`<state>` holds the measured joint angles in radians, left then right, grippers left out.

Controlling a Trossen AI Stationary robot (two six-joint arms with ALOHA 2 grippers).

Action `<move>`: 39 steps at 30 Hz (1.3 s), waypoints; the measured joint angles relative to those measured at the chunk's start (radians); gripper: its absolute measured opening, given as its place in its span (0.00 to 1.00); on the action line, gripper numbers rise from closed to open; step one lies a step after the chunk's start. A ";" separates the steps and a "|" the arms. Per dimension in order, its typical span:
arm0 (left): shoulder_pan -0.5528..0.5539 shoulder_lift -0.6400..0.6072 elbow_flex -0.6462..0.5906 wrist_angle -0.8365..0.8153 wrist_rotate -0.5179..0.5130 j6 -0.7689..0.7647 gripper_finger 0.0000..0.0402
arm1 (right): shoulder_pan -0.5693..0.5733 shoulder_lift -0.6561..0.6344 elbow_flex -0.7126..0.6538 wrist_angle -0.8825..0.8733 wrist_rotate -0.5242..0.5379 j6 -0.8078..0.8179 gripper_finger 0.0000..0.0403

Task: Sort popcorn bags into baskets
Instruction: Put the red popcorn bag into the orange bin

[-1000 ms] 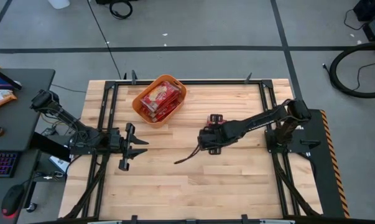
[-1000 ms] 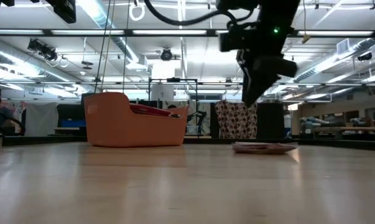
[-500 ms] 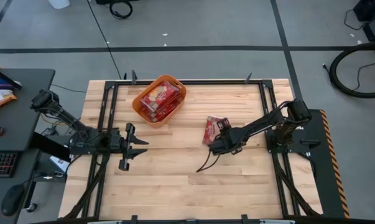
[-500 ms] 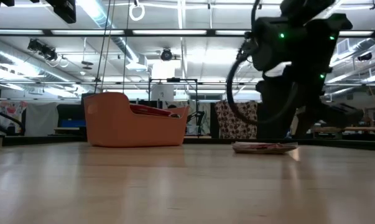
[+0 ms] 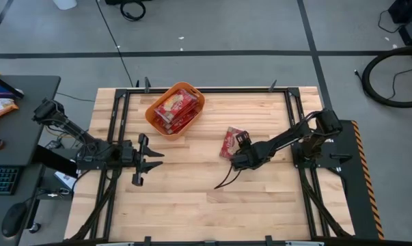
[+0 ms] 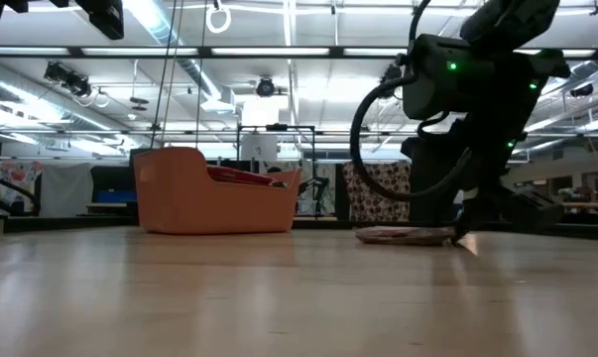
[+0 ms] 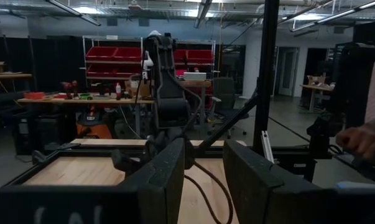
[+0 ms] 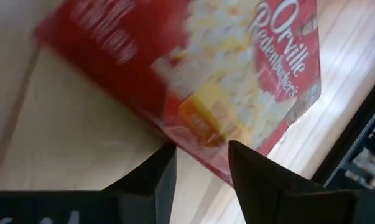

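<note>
An orange basket [image 5: 175, 108] holding red popcorn bags [image 5: 173, 108] sits near the far edge of the wooden surface [image 5: 192, 198], left of centre. One more popcorn bag [image 5: 231, 141] lies flat right of centre, with the right hand [image 5: 240, 156] low beside its near edge. The left hand [image 5: 146, 161] rests by the left edge, fingers spread.

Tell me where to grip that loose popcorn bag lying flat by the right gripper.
Take the popcorn bag by its near short edge, the one facing the right gripper. It lies flat on the table, so there is probably no way to pinch it from above; slide one finger under that edge, coming in low from the gripper's side. The fingers look open and lined up on that edge already.
</note>
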<state>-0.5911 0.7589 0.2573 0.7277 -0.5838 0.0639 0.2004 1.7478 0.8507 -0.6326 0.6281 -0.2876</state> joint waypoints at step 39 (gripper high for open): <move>0.000 0.000 0.000 0.000 0.000 -0.001 0.29 | 0.007 0.003 -0.026 0.178 -0.059 -0.237 0.02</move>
<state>-0.5911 0.7589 0.2573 0.7277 -0.5835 0.0628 0.2077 1.7504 0.8249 -0.4541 0.5689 -0.5247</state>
